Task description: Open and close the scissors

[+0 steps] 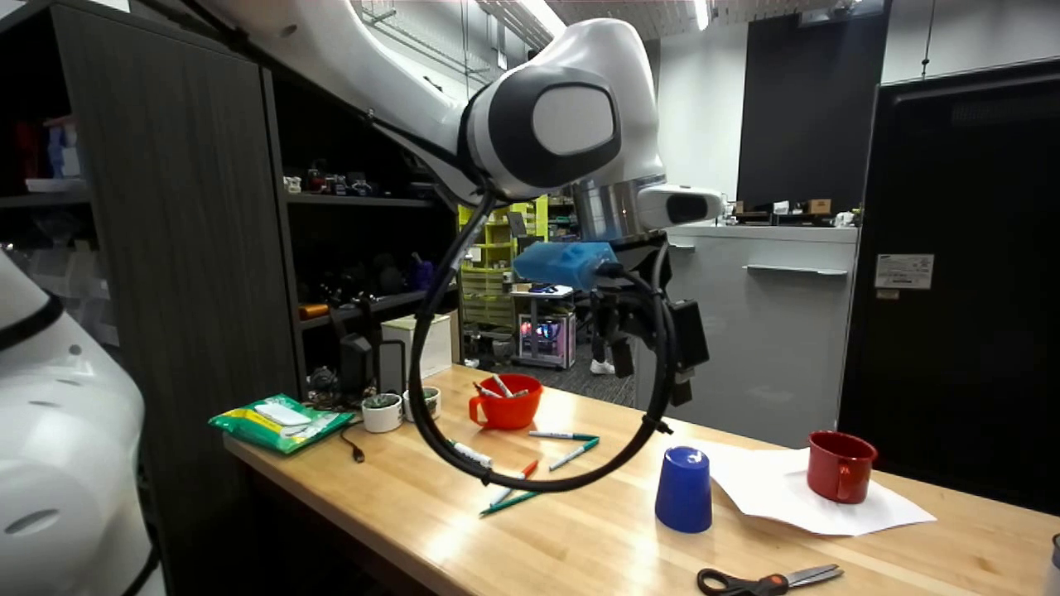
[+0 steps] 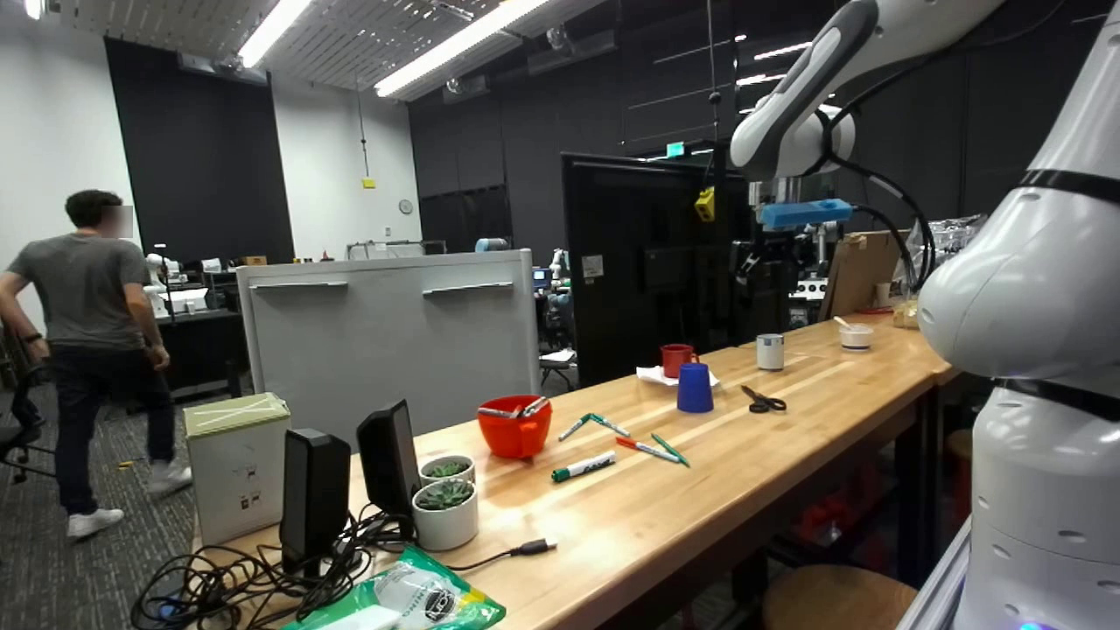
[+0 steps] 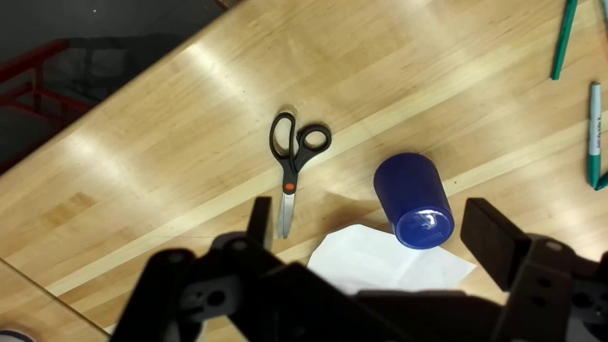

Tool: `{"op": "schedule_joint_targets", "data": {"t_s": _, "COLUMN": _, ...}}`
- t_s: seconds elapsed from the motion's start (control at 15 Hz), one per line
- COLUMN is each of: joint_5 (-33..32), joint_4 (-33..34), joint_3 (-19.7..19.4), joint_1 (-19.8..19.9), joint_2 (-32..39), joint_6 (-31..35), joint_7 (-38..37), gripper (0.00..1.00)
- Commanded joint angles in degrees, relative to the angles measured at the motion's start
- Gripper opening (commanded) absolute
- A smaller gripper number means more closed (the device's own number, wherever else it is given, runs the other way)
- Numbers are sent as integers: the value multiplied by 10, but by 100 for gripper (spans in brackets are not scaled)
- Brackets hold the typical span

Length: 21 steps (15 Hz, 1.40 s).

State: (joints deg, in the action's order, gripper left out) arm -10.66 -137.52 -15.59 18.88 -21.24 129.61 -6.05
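One scissors [image 3: 290, 179], two succulents [image 2: 445, 495], two speakers [image 2: 315, 492]

a slatted ceiling [image 2: 367, 39] carries long, bright strip lights [image 2: 459, 45]; in an exterior view a white wall [image 2: 337, 157] bears a tall dark panel [image 2: 197, 157] and a round clock [image 2: 405, 206], with near-black walls [image 2: 472, 140] adjoining; behind the pale wooden worktop [image 1: 580, 546], in both exterior views, stand a grey cabinet [image 2: 385, 332] with slim horizontal handles [image 1: 795, 269] and, beside it, a large black slab [image 2: 647, 297] with a white label [image 1: 904, 271]; a dark wood-grained cupboard [image 1: 174, 207] with open shelves [image 1: 356, 199] rises near the worktop, and yellow racks [image 1: 489, 308] stand deeper in the room; the floor [image 2: 52, 586] is grey carpet; a round wooden stool [image 2: 836, 599] sits lower than the worktop; reflected light lies in bright patches [image 3: 211, 59] on the wood.
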Motion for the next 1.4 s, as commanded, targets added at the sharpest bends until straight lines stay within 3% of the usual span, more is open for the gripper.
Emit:
{"op": "schedule_joint_targets", "data": {"t_s": 0.0, "joint_5": 3, "joint_4": 24, "joint_3": -7, "joint_1": 6, "joint_2": 47, "joint_6": 6, "joint_7": 7, "gripper": 100}}
{"op": "schedule_joint_targets", "data": {"t_s": 0.73, "joint_5": 7, "joint_4": 63, "joint_3": -37, "joint_1": 15, "joint_2": 146, "joint_6": 13, "joint_7": 5, "gripper": 100}}
{"op": "schedule_joint_targets", "data": {"t_s": 1.33, "joint_5": 1, "joint_4": 66, "joint_3": -37, "joint_1": 14, "joint_2": 153, "joint_6": 7, "joint_7": -1, "gripper": 100}}
